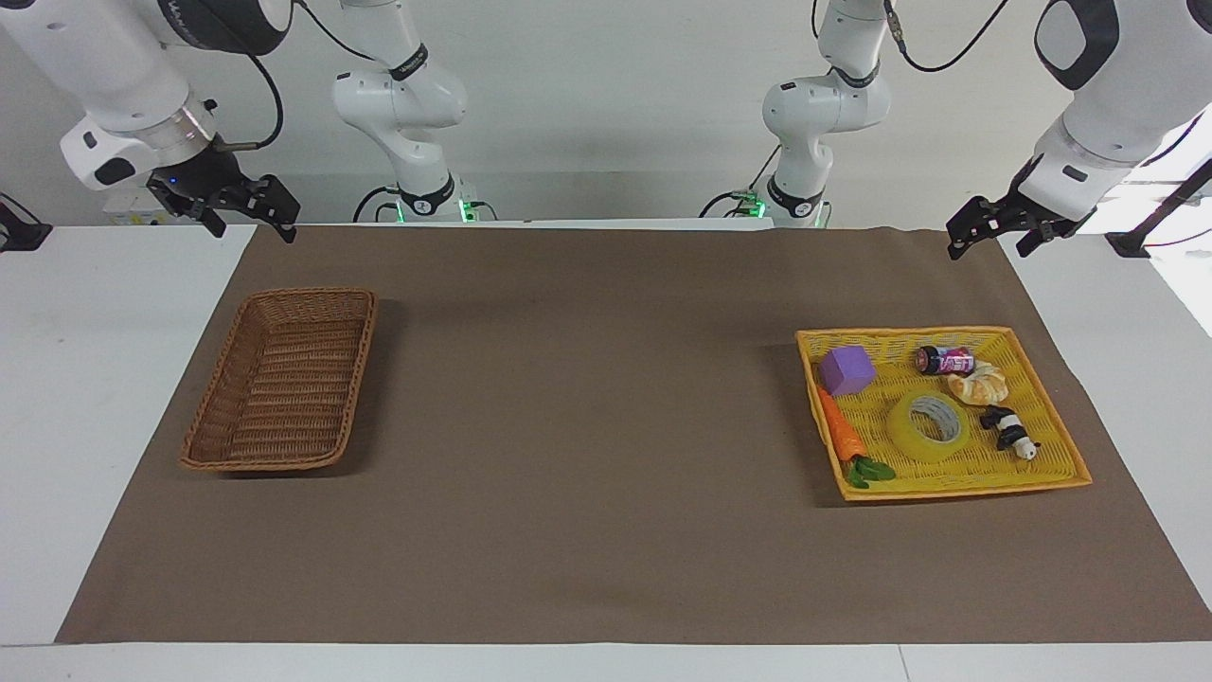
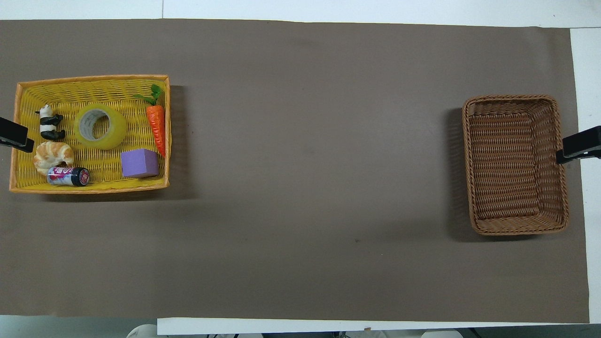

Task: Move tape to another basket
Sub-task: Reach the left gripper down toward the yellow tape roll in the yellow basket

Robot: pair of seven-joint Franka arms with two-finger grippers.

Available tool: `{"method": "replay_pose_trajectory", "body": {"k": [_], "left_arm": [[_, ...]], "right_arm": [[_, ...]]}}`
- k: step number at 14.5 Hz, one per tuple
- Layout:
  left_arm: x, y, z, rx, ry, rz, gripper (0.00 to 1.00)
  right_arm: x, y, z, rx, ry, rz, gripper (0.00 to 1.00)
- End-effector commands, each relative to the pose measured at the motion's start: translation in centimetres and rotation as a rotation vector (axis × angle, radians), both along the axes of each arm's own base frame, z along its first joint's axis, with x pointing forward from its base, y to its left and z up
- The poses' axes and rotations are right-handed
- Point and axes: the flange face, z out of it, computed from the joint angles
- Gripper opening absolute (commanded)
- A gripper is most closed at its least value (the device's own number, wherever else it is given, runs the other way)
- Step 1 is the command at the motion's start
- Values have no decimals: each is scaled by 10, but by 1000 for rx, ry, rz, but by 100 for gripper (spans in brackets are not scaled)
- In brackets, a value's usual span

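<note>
Yellow translucent ring-shaped roll of tape (image 1: 927, 427) with pale core lay flat in the flat bright-yellow woven tray (image 1: 1042, 398), at the left arm's end of the table (image 1: 606, 530). Left hand (image 1: 994, 230), open and empty, hung up by that tray's end, the nearer of the two. Right hand (image 1: 237, 210), open, waited above the empty dark-brown rectangular wicker basket (image 1: 218, 417). Overhead, only the hands' tips showed.

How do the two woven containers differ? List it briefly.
The basket is dark brown with raised sides and holds nothing; the yellow tray is bright, shallow and holds the tape among other items. The basket lies toward the right arm's end, the tray toward the left arm's. Both are rectangular wicker.
</note>
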Motion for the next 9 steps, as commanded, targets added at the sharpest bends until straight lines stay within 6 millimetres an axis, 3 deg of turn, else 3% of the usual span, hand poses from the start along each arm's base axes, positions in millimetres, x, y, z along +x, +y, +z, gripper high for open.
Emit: {"method": "replay_pose_trajectory", "body": {"k": [1,4,5,7,9], "left_arm": [[-1,-2,1,-18,-12,19,100],[5,6,-12,-10,-115,97,100],[2,10,-26,-7,-138,139,100],[2,42,-64,-7,-164,228,100],[14,42,-121,-14,-207,235,100]], "right_arm": [[-7,0,0,6,-13,15,99],[-7,-1,0,6,-13,13,99],[-7,-1,0,6,-13,13,99],[-7,-1,0,6,-13,13,99],[-7,-1,0,6,-13,13,99]]}}
